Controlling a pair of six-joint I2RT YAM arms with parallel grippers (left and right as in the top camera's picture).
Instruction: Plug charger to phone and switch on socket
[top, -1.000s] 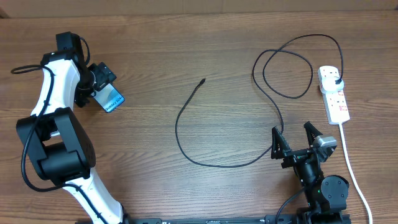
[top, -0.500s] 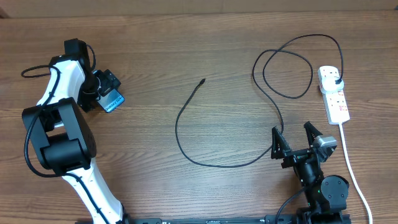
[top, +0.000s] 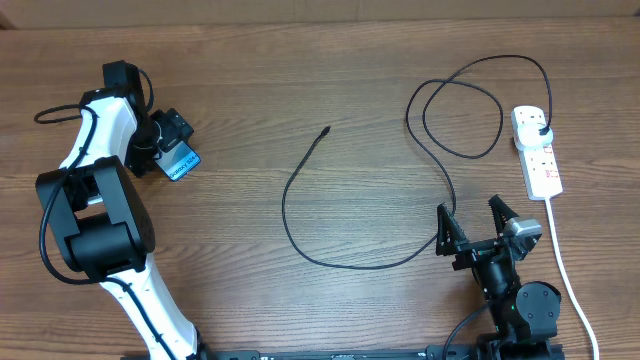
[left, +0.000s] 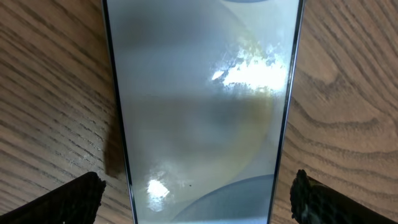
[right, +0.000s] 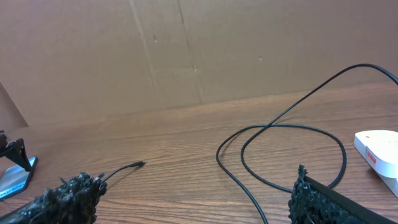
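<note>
The phone (top: 179, 161) lies flat at the far left of the table, its blue screen up. In the left wrist view the phone (left: 199, 112) runs down the middle of the frame, with wood on both sides. My left gripper (top: 171, 146) hangs open right over it (left: 199, 202), one finger off each long edge and clear of both. The charger (top: 300, 250) is a thin black cable looping across the middle, with its connector tip (top: 327, 130) lying free on the wood (right: 138, 165). Its black plug (top: 541, 132) sits in the white socket (top: 537, 152) at the right. My right gripper (top: 472, 222) stands open and empty near the front right.
A white cord (top: 566, 265) runs from the socket to the front edge, just right of my right arm. The cable loops (right: 280, 149) lie ahead of the right gripper (right: 193, 186). A cardboard wall (right: 186, 50) backs the table.
My left arm shifted and brought its gripper closer over the phone, then held still. The right arm, cable and socket have not moved.
</note>
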